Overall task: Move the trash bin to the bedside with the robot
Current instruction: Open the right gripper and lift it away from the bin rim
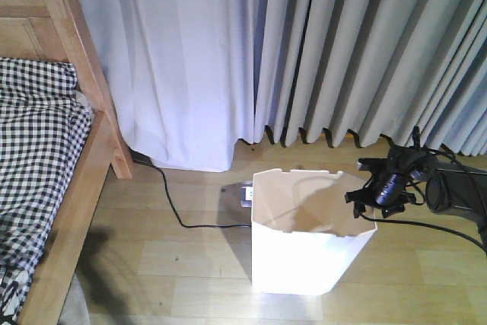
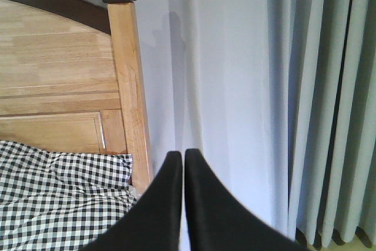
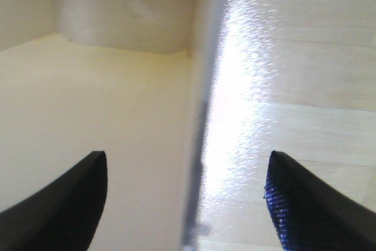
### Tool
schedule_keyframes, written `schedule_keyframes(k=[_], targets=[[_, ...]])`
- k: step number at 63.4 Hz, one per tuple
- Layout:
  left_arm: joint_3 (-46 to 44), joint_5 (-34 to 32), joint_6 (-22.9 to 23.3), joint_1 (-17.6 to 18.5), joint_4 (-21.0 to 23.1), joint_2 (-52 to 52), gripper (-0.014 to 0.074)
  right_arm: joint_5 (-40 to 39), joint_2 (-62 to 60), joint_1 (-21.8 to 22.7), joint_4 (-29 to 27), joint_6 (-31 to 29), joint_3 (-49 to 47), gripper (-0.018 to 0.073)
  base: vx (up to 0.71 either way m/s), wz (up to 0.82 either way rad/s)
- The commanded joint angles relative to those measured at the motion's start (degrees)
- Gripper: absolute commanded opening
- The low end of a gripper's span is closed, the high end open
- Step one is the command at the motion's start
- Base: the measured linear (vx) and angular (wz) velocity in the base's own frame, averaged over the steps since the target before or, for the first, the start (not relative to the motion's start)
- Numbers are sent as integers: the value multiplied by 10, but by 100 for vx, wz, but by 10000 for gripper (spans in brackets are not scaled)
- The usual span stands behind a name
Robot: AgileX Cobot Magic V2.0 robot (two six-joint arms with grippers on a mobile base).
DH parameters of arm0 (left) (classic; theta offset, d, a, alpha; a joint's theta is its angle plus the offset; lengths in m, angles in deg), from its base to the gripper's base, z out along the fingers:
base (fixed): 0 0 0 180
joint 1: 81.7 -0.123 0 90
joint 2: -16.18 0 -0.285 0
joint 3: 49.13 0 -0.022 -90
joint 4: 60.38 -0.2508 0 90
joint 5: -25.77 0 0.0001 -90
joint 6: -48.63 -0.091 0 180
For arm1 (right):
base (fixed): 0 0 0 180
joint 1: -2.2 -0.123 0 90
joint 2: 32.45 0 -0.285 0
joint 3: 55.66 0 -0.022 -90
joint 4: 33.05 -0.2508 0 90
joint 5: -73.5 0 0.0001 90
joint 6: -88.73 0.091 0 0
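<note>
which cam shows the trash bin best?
Exterior front-facing: the whole trash bin stands on the floor, right hand at its rim. Right wrist shows just its thin wall edge-on between open fingers and much of its inside to the left. Left wrist shows none of it.

Support surfaces — wooden floor and bed, placed relative to the trash bin.

Light plank floor [image 1: 190, 264] carries the white trash bin [image 1: 304, 245], upright, open top. Just behind the bin's left rear corner a small pale box-like item [image 1: 245, 192] lies on the floor; identity unclear. A black cable [image 1: 176, 215] runs along the floor from the bin's left side toward the curtain base. Well left of the bin — the wooden bed frame [image 1: 65, 241] stands on the floor, check bedding [image 1: 34, 150] lying on it.
</note>
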Motion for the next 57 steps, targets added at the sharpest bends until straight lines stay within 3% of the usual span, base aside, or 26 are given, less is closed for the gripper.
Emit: schedule_keyframes(k=[1,18,29,57], targets=[[7,-42,8,4,5,-8,-6,0,36,2,11,6,-13,540,0,0],[7,-42,8,4,5,-8,-6,20,16,2,4,18,-10,540,0,0],[7,-42,8,4,5,-8,-6,-23,-45,1,-22,18,71,540,0,-1],[7,-42,8,4,5,-8,-6,-392,-416,1,-31,3,556,540,0,0]])
